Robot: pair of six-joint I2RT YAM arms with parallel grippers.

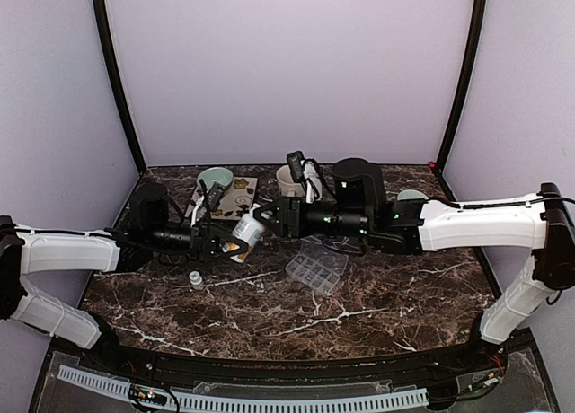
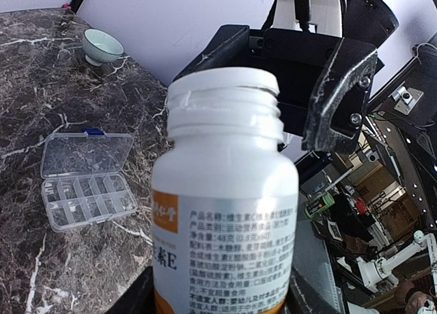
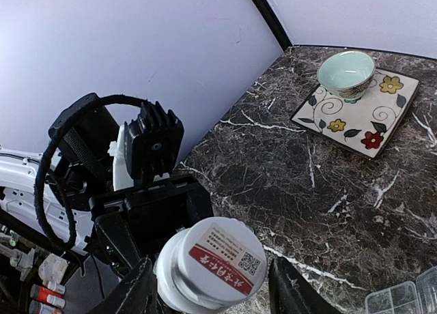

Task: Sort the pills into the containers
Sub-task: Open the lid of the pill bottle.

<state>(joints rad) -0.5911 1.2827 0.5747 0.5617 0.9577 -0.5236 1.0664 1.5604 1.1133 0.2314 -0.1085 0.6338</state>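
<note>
My left gripper (image 1: 232, 238) is shut on a white pill bottle (image 1: 248, 228) with an orange label and holds it tilted above the table. In the left wrist view the bottle (image 2: 225, 211) fills the frame between my fingers. My right gripper (image 1: 269, 217) is open, its jaws on either side of the bottle's labelled cap (image 3: 217, 261) with a gap on the right side. The clear pill-organizer tray (image 1: 316, 268) lies on the table with its lid open, right of the bottle; it also shows in the left wrist view (image 2: 85, 181). No loose pills are visible.
A pale green bowl (image 1: 216, 177) sits on a floral plate (image 1: 235, 197) at the back left, a cream mug (image 1: 289, 180) beside it. Another green bowl (image 1: 411, 196) is at the back right. A small white object (image 1: 195, 278) lies on the marble in front of my left arm.
</note>
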